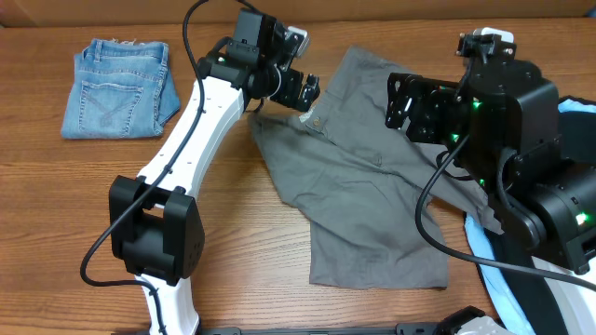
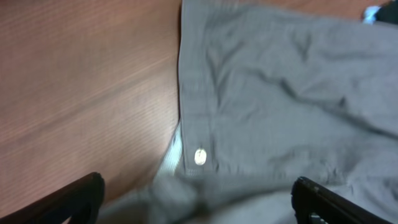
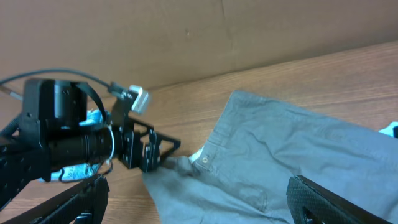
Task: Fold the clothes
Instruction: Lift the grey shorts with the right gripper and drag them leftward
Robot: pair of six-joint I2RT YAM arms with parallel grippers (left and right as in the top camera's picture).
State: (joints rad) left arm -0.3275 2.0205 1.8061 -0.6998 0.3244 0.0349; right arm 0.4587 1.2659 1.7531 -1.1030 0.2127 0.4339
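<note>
Starting with the left arm (image 1: 191, 130): stretched long from the near edge toward the far side of the table (image 1: 261, 279), bent over at the wrist. At its tip, the left gripper (image 1: 310, 93), spread wide, released, clamping nothing. In motion right at the waistband corner of the grey shorts (image 1: 363, 186), low over the cloth. From the left wrist view: dark fingers (image 2: 74, 199) far apart at the bottom corners, a bunched fold of grey fabric between them, the waistband button (image 2: 199, 156) just ahead. Touching that fold or only hovering over it? Cannot tell.

Over to the right arm (image 1: 521, 140): bulky, black, coming in from the right side, wrist turned toward the middle. Right gripper (image 1: 396, 104) likewise splayed open, empty, hanging above the far right part of the shorts, apart from the left gripper.

As for the shorts: spread mid-table, crumpled rather than flat, waistband toward the far left, one wide leg running down toward the near edge, right side hidden under the right arm.

Around the edges: small blue denim shorts (image 1: 116, 88) at the far left, well clear. Light-blue fabric (image 1: 582, 130) along the right, behind and beneath the right arm. Looping black cable (image 1: 421, 200) off the right arm, hanging across the grey cloth in the overhead view.
</note>
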